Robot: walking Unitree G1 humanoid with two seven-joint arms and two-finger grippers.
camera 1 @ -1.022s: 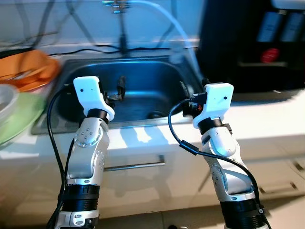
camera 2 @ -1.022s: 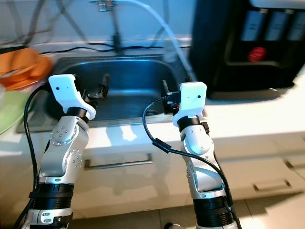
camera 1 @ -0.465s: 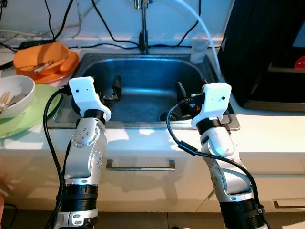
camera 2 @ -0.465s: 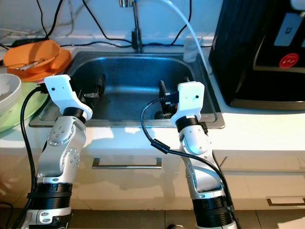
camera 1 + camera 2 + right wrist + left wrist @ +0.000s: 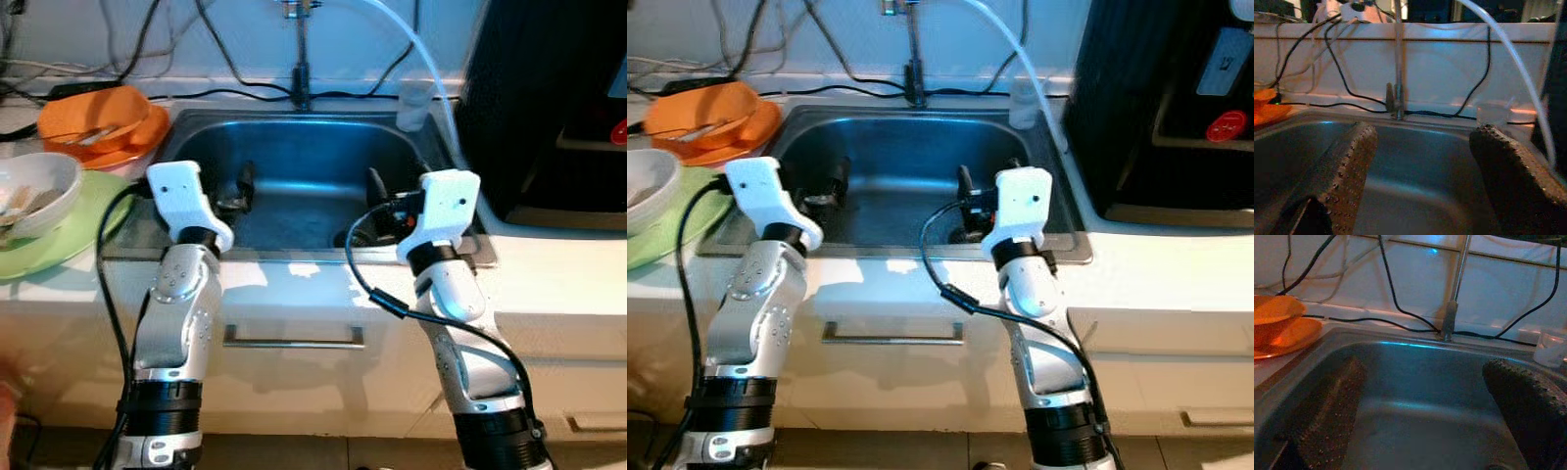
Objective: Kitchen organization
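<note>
A steel sink (image 5: 294, 257) lies straight ahead, and its basin looks bare apart from the drain (image 5: 355, 236). My left gripper (image 5: 239, 190) hangs over the basin's left side, open with nothing between its fingers (image 5: 1327, 416). On the right side of the basin my right gripper (image 5: 376, 202) is also open and holds nothing between its fingers (image 5: 1347, 166). An orange bowl (image 5: 96, 116) on an orange plate sits on the counter at the back left. Nearer, a white bowl (image 5: 37, 191) with some items inside rests on a green plate (image 5: 59, 243).
The faucet (image 5: 300, 54) rises behind the sink, with black cables along the wall. A white hose (image 5: 423, 61) arcs to the right past a clear cup (image 5: 413, 102). A black appliance (image 5: 549, 108) stands on the right counter. A drawer handle (image 5: 292, 338) is below the sink.
The camera swung left over the counter and the picture sharpened, then shifted a little. Both arms keep the same pose over the sink, with their fingers still apart.
</note>
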